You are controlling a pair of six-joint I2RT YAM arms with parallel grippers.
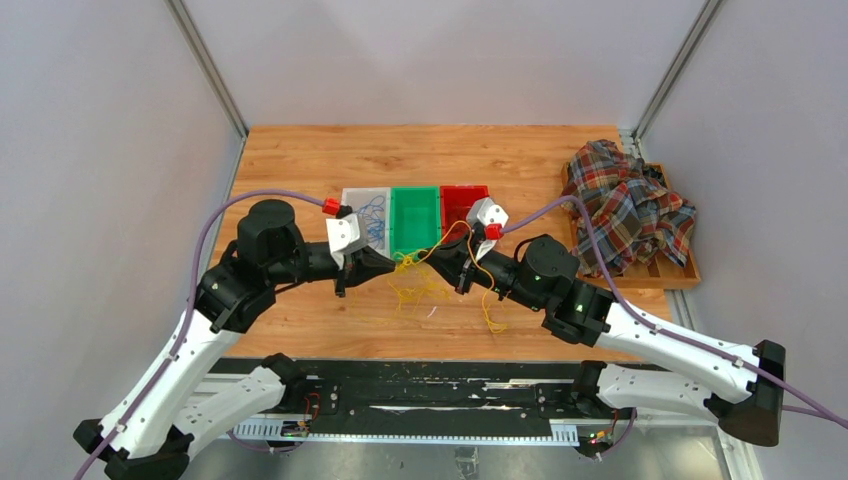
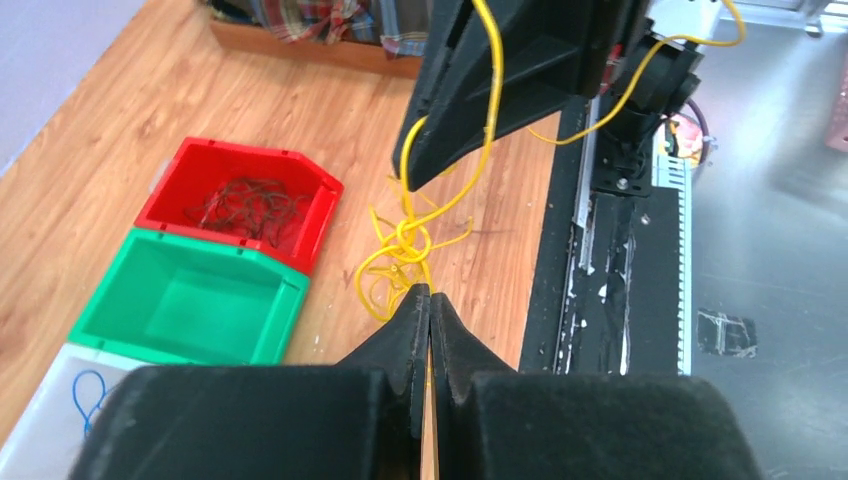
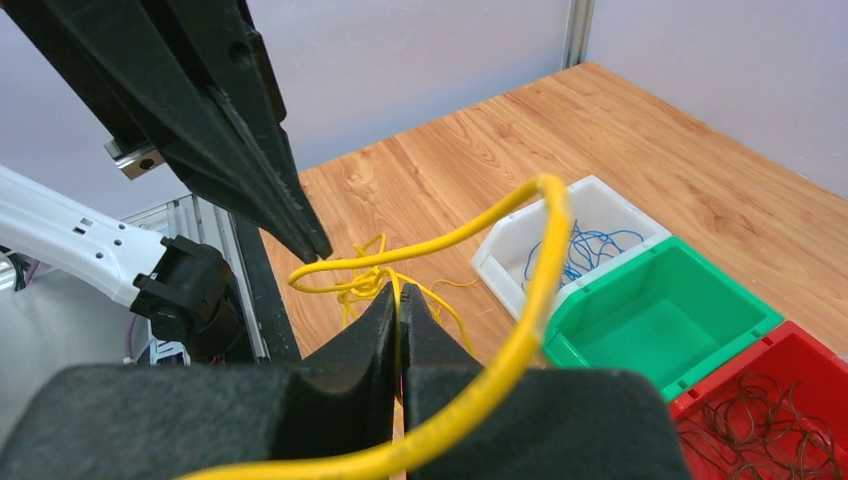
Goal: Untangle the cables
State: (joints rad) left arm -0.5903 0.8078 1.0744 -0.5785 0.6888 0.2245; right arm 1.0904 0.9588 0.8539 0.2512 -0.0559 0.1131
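Note:
A tangle of thin yellow cables [image 1: 415, 288] hangs above the wooden table in front of the bins, also seen as a knot [image 2: 405, 245] in the left wrist view. My left gripper [image 1: 392, 262] [image 2: 430, 293] is shut, with a yellow strand running into its tips. Facing it, my right gripper [image 1: 438, 257] [image 3: 400, 290] is shut on another yellow strand. One yellow cable [image 3: 535, 280] arcs close past the right wrist camera. Blue cables [image 3: 580, 250] lie in the white bin [image 1: 352, 200]. Dark cables [image 2: 245, 205] lie in the red bin [image 1: 462, 192].
A green bin [image 1: 415, 243] stands between the white and red ones, nothing in it. A plaid cloth [image 1: 628, 205] is heaped on a wooden tray [image 1: 672, 277] at the right edge. The table's black front rail [image 2: 600, 250] runs along its front edge.

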